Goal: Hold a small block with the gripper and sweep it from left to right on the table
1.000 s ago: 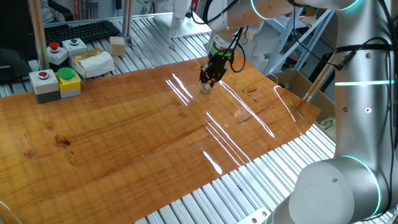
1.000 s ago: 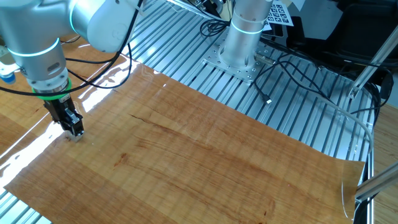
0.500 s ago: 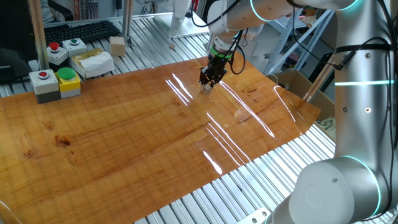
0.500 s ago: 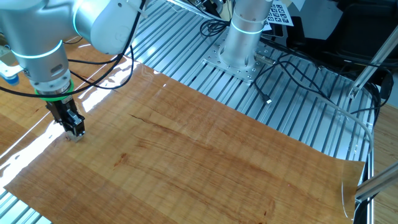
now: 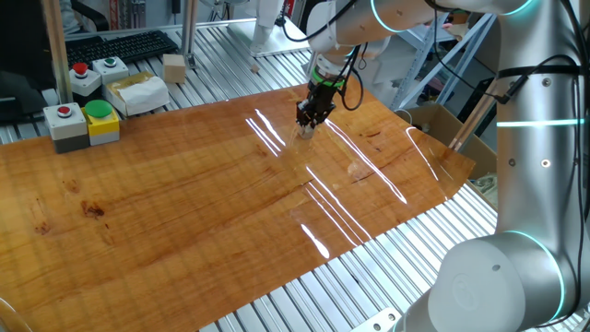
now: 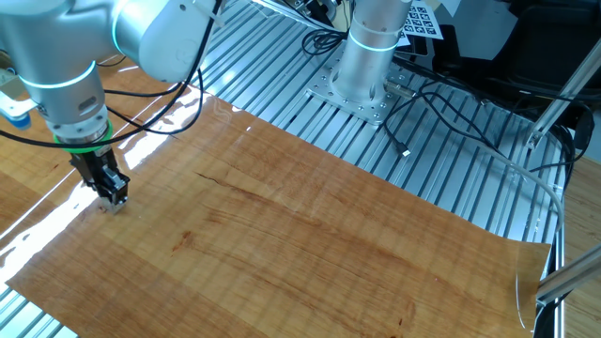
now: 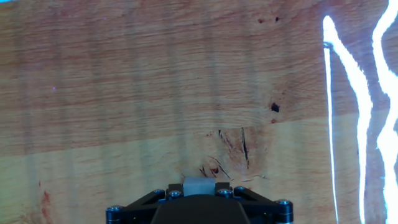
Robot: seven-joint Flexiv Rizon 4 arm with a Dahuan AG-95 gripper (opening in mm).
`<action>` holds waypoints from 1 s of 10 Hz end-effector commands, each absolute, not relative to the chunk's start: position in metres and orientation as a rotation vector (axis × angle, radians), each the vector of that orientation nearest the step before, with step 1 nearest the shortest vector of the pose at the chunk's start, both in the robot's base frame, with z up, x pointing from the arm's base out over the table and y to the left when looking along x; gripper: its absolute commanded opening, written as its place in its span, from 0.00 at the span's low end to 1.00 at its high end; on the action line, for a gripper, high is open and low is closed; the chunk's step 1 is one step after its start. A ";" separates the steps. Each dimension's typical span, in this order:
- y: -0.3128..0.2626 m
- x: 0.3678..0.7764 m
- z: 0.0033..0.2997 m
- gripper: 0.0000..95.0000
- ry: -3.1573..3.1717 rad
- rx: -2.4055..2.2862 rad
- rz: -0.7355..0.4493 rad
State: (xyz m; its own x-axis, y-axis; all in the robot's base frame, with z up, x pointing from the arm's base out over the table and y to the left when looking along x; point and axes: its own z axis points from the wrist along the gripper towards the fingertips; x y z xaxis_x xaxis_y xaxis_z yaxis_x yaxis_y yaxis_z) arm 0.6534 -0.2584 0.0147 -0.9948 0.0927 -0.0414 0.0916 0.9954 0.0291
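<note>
- Gripper (image 5: 305, 130): I see it pointing straight down at the table, green ring above black fingers. In the hand view a small pale block (image 7: 199, 186) sits between the fingers (image 7: 176, 193), which stand on either side of it; I cannot tell whether they already clamp it.
- Block: on the table under the gripper, toward the far edge in one fixed view, near the sunlit left corner in the other (image 6: 111, 206).
- Table (image 5: 184, 212): I log a glossy orange-brown wood-grain board with dark knots and scratches; bright glare streaks (image 5: 323, 198) run across its right half.
- Slats (image 6: 441, 178): ribbed aluminium all around the board.
- Arm base (image 6: 362, 56): bolted to the slats beyond the board's long edge, cables (image 6: 441, 122) trailing from it.
- Button boxes (image 5: 81, 122): off the board's far left corner, with red and green buttons; a second pair (image 5: 97, 74) stands behind.
- Larger wooden block (image 5: 173, 66) and keyboard (image 5: 120, 46): on the slats behind those boxes.
- Cardboard box (image 5: 438, 124): just past the board's right corner.
- Open room: I see bare board stretching from the gripper toward the near edge and across to the far side in both fixed views.
</note>
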 end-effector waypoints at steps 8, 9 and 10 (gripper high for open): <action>-0.234 0.647 0.011 0.00 3.092 0.226 0.096; -0.229 0.647 0.014 0.00 3.095 0.232 0.083; -0.225 0.647 0.020 0.00 3.097 0.248 0.086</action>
